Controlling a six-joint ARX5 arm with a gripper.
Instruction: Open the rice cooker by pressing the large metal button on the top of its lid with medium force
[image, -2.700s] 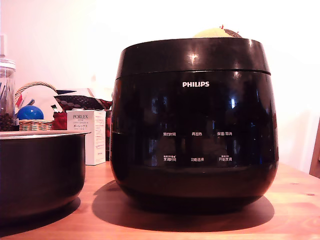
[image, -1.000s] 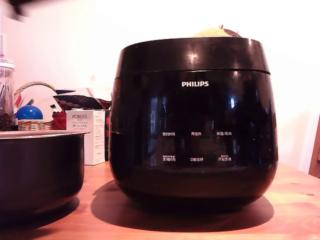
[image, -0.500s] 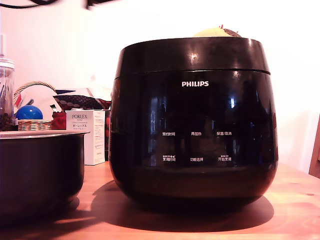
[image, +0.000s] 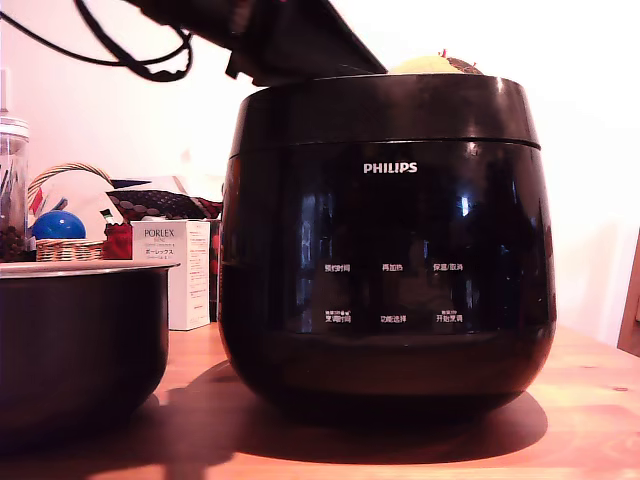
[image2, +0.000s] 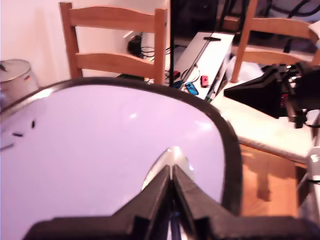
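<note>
In the exterior view, your cooker (image: 388, 240) stands upright at the middle of the wooden surface (image: 590, 400), logo facing the camera, with the lid (image: 385, 110) seated down on the body along its seam. A shorter black pot (image: 80, 340) sits at the exterior view's left, apart from the cooker, and a white box (image: 180, 270) and a wicker basket (image: 65, 245) stand behind it. Your arm (image: 270, 35) slants in from the upper left and reaches over the lid's left part; cables (image: 120, 55) hang from it, and the pincer itself is hidden behind the lid's rim. In the wrist view, your pincer (image2: 171, 181) has its two black fingers pressed together, tips meeting with nothing held between them. The tips sit right at the metal button (image2: 170, 162) on the lid's glare-washed top; you cannot tell from here whether they touch it. A wooden chair (image2: 116, 42) stands beyond the cooker.
</note>
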